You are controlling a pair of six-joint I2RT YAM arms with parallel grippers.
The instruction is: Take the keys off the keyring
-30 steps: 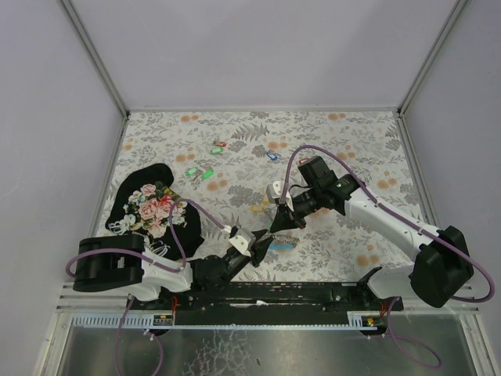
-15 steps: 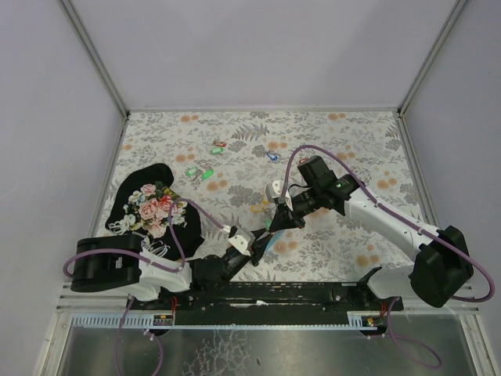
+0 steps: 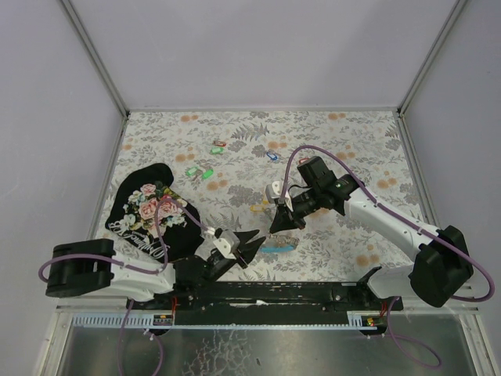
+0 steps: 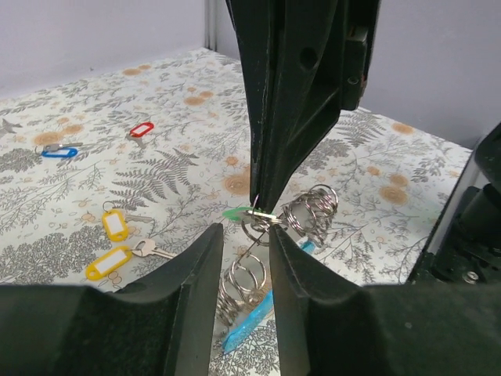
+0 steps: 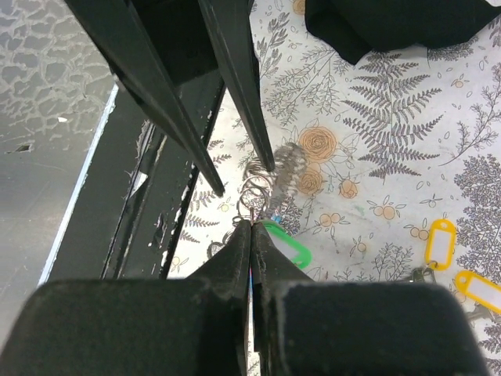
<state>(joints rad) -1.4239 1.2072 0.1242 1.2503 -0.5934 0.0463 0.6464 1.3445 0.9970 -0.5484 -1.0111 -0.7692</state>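
Right tool [image 5: 250, 227] is seen with fingers pressed together, pinched on the small metal ring of the keys [image 4: 239, 212], a green tag. The tag is located low in the middle of the top view, just at the right fingertips and well above the counter [image 3: 352, 141].

The keyring [image 4: 313, 211], a grey coiled loop with a blue section [image 4: 250, 323], is found directly beside the tag. The coil is draped down from the pinch point and the blue part is hung in the air with it. It cannot be told whether the tag's ring is threaded on the loop.

Left tool [image 3: 254, 242] is held with fingers spread and nothing gripped. It is pointed at the pinch point from the lower left. In the left wrist view the coil is framed in the gap between its fingers [image 4: 196, 290], apart from them. The upper middle of that view is blocked by the right tool.

Two yellow tags [image 4: 115, 225] are noted at left in the left wrist view, with a red tag [image 4: 141, 129] and a blue tag [image 4: 59, 152] farther back. Black floral cloth [image 3: 153, 210] is laid at the left of the top view, well apart.
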